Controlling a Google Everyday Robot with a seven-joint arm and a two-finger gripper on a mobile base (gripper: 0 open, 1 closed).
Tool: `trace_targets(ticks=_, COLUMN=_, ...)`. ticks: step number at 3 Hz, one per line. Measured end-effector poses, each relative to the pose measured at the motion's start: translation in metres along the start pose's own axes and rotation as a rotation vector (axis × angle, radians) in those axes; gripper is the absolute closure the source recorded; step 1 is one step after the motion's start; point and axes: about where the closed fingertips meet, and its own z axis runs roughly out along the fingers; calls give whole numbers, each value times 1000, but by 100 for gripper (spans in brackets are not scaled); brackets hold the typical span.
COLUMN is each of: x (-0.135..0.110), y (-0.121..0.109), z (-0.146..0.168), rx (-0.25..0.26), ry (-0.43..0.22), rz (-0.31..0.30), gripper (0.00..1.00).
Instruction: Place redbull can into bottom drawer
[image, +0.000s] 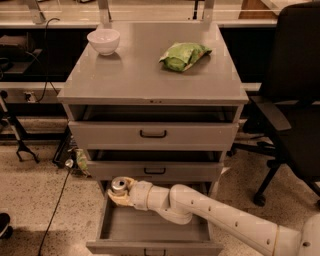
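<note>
The redbull can (118, 185) is a slim silver can seen from its pull-tab top. My gripper (120, 194) is shut on it and holds it upright over the back left corner of the bottom drawer (155, 227). That drawer is pulled out, and its flat grey tray lies open below the can. My white arm (225, 220) reaches in from the lower right across the drawer. The lower part of the can is hidden by the fingers.
Two shallower drawers (152, 134) above are slightly open. A white bowl (103, 41) and a green bag (184, 55) sit on the cabinet top. A black office chair (292, 115) stands at the right. Cables lie on the floor at the left.
</note>
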Motion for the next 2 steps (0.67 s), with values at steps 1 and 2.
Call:
trace_targets(ticks=1, x=69, y=0, z=3, rx=-18, ry=32, rz=34, gripper=100)
trace_targets(ticks=2, x=73, y=1, z=2, rx=-16, ry=37, rz=26, gripper=100)
